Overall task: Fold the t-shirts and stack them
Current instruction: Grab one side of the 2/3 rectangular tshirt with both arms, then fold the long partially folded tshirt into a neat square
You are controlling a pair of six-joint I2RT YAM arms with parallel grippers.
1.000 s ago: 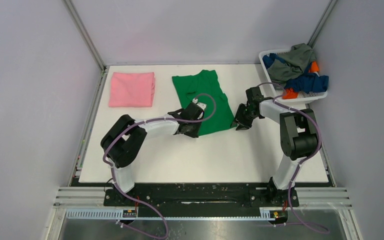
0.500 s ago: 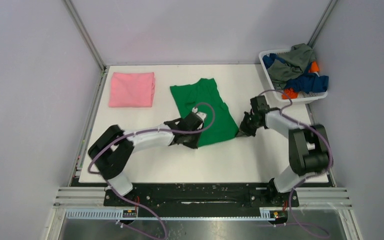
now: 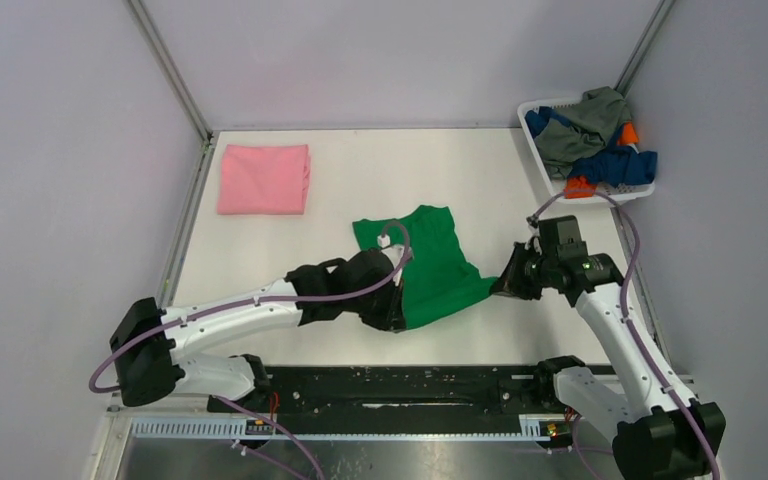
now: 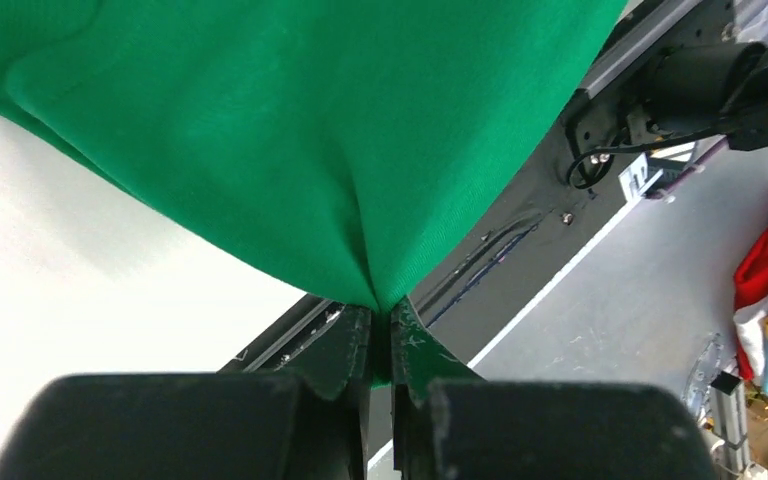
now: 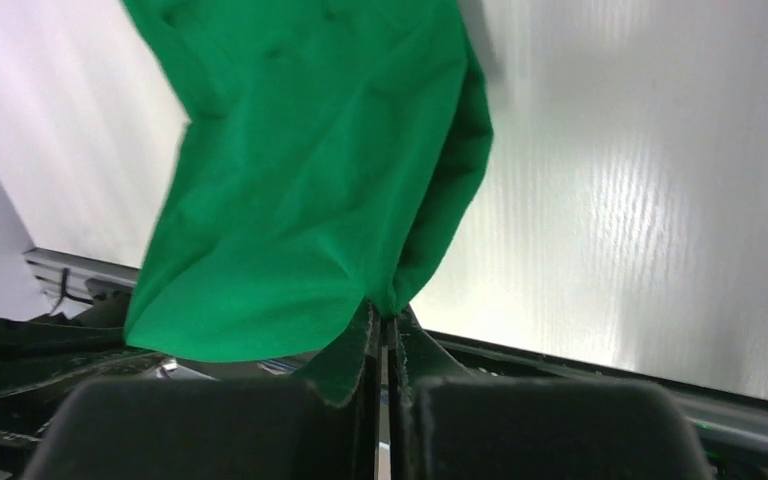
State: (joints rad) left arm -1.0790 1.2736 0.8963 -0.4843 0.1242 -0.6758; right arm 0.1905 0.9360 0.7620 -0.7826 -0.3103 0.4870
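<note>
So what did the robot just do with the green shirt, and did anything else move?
Both arms pulled the green t-shirt back toward the near edge of the table. The left gripper and the right gripper are each pinched shut on one of its near corners. The pink t-shirt and the basket stayed where they were.

From above, your left gripper [image 3: 392, 312] covers the near left corner of the green t-shirt [image 3: 438, 262]. Both wrist views crop that shirt at the top edge.
</note>
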